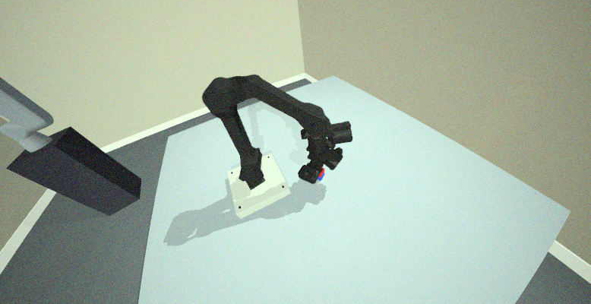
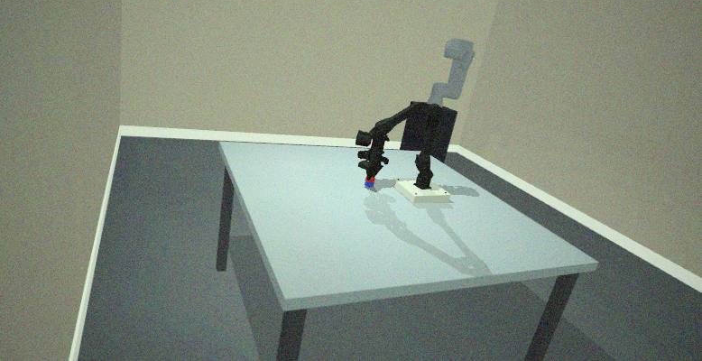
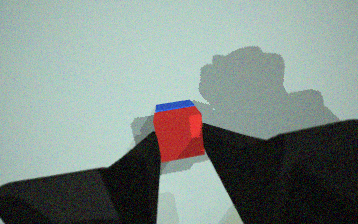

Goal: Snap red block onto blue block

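From the top view, I have the hand [image 1: 317,172] [image 2: 369,178] [image 3: 179,133] reaching down beside the arm's pale base plate [image 1: 270,167] [image 2: 408,192], with the red block [image 1: 321,172] [image 2: 371,180] [image 3: 176,132] and the blue block [image 1: 320,178] [image 2: 368,184] [image 3: 175,106] just peeking out past it. Coming from above, I judge, leaves the push free to go down into the surface [image 1: 393,219] [image 2: 314,230] [image 3: 70,60].

In the exterior view, the red block sits directly over the blue one, which stands on the surface. That lets the table back up the press. They look to be touching, but I can't tell whether they've clicked.

Through the wrist view, my hand is pinching the red block by two opposite sides, keeping its underside free for the joint. A strip of blue shows past its far edge; that could be viewing angle or a slight offset. I'd check alignment, press straight down, and let go only once it seats.
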